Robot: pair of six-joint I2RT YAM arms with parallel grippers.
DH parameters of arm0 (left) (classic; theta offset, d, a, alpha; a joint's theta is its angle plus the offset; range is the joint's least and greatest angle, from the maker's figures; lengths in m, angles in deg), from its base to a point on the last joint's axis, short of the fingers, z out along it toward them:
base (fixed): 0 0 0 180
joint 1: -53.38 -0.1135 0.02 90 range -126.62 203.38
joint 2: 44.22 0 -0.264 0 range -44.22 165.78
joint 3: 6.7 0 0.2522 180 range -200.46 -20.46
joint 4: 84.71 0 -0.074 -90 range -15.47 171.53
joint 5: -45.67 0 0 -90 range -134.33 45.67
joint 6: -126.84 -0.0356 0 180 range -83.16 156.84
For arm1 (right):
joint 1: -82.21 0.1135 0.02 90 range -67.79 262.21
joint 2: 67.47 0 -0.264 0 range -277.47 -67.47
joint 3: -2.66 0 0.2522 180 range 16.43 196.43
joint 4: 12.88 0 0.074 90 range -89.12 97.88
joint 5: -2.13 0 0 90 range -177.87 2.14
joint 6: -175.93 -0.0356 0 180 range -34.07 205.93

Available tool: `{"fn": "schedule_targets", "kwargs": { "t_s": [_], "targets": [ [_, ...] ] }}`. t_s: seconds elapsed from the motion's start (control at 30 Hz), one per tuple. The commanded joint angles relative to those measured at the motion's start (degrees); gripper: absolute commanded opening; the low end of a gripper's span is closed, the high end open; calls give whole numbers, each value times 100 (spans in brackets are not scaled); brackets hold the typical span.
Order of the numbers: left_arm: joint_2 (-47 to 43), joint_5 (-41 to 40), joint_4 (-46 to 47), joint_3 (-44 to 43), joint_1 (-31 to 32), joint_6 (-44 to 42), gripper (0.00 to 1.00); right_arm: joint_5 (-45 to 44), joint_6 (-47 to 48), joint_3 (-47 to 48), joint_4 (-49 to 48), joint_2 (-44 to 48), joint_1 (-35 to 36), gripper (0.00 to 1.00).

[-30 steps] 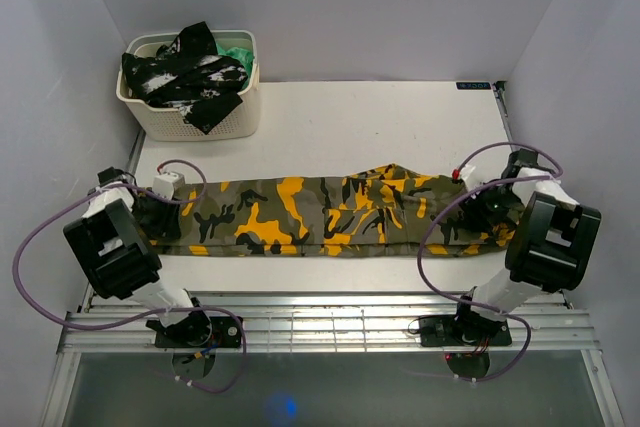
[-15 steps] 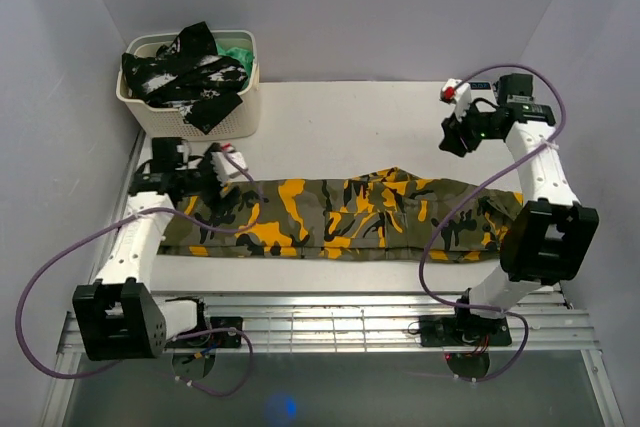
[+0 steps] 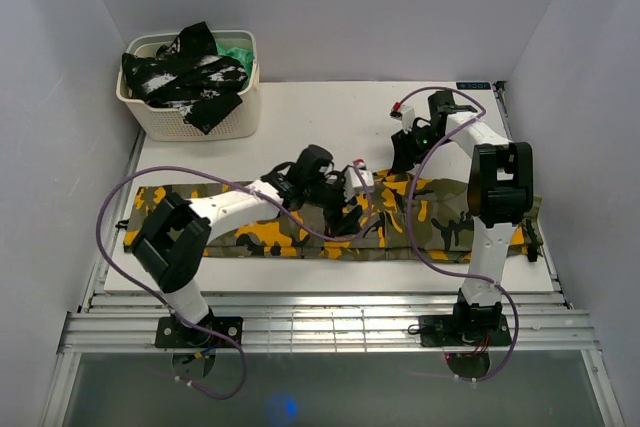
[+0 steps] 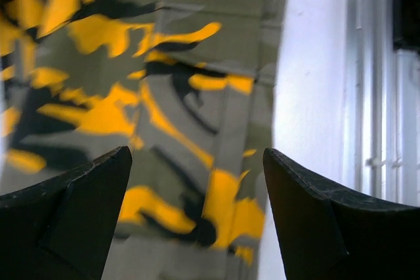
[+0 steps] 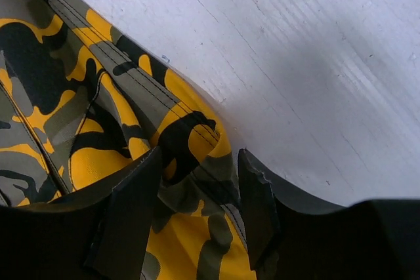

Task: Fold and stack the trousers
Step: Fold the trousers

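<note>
The camouflage trousers (image 3: 250, 222) lie flat in a long strip across the table, left to right. My left gripper (image 3: 358, 183) hovers over their middle, open and empty. In the left wrist view it (image 4: 197, 214) is spread wide above the cloth (image 4: 164, 96), next to its edge and the bare table. My right gripper (image 3: 403, 153) is at the trousers' far edge, right of centre. In the right wrist view it (image 5: 197, 208) is partly open and straddles a raised fold of the seamed edge (image 5: 187, 139).
A white basket (image 3: 232, 119) stands at the back left, holding a black-and-white mottled garment (image 3: 185, 77) and a green cloth (image 3: 240, 55). The white table (image 3: 320, 122) is walled on three sides. A metal rail (image 3: 330, 322) runs along the near edge.
Both arms have left the trousers' ends and swung in to the middle: the left to the centre, the right by way of the back right corner to the far edge.
</note>
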Motion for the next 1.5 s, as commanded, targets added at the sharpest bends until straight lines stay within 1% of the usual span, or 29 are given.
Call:
{"fn": "schedule_targets", "kwargs": {
  "t_s": [0.0, 0.13, 0.2, 0.33, 0.4, 0.43, 0.5, 0.53, 0.6, 0.67, 0.7, 0.73, 0.77, 0.8, 0.83, 0.87, 0.9, 1.0, 1.03, 1.07, 1.1, 1.23, 1.27, 1.3, 1.47],
  "targets": [
    [344, -194, 730, -336, 541, 863, 92, 70, -96, 237, 88, 36, -24, 56],
    [907, -230, 730, -706, 770, 1232, 93, 96, 1, 105, 124, 36, -24, 62],
    [1100, -422, 817, -794, 840, 1303, 93, 166, 1, 96, 141, 19, -42, 62],
    [1495, -826, 879, -1030, 937, 1540, 93, 236, 27, 167, 282, -113, -33, 49],
    [1646, -854, 888, -1137, 946, 1715, 91, 280, 62, 210, 387, -166, -33, 42],
    [1699, -758, 880, -1172, 955, 1768, 91, 298, 89, 245, 439, -218, -42, 36],
    [1769, -617, 879, -1173, 972, 1917, 91, 324, 115, 290, 571, -271, -33, 31],
    [1770, -556, 1167, -1146, 999, 1971, 90, 316, 115, 316, 607, -315, -42, 31],
    [1752, -397, 1327, -1032, 1034, 2093, 91, 298, 115, 325, 677, -359, -33, 36],
    [1804, -362, 1398, -1067, 1113, 2120, 91, 289, 142, 290, 704, -386, -42, 36],
    [1883, -362, 1389, -1084, 1148, 2138, 89, 298, 142, 281, 704, -386, -33, 34],
    [1936, -362, 1407, -1111, 1174, 2199, 88, 307, 159, 272, 730, -394, -33, 24],
    [1971, -301, 1416, -1128, 1183, 2200, 86, 324, 177, 272, 739, -412, -33, 20],
    [2033, -257, 1433, -1155, 1183, 2400, 81, 333, 177, 272, 739, -412, -33, 15],
    [2059, -221, 1494, -1155, 1201, 2506, 78, 324, 186, 290, 748, -438, -33, 8],
    [2086, -204, 1495, -1155, 1201, 2551, 75, 324, 177, 316, 748, -447, -42, 8],
    [2129, -195, 1503, -1155, 1210, 2612, 70, 333, 177, 334, 756, -456, -42, 8],
    [2165, -169, 1503, -1033, 1210, 2771, 61, 333, 159, 430, 713, -465, -59, 8],
    [2122, -160, 1556, -980, 1210, 2806, 54, 333, 159, 457, 712, -465, -59, 8],
    [2086, -133, 1591, -927, 1210, 2867, 50, 342, 142, 483, 695, -474, -68, 8],
    [2025, -107, 1617, -848, 1219, 2902, 40, 342, 98, 544, 669, -474, -77, 8],
    [1911, 77, 1644, -760, 1219, 3043, 19, 307, 19, 580, 467, -421, -77, 8],
    [1849, 156, 1653, -724, 1219, 3069, 6, 272, 10, 589, 371, -412, -77, 8],
    [1814, 235, 1653, -707, 1227, 3122, 0, 237, 1, 580, 326, -403, -77, 8],
    [1594, 727, 1688, -567, 1254, 3430, 0, 35, -96, 668, 80, -438, -86, 8]
  ]
}}
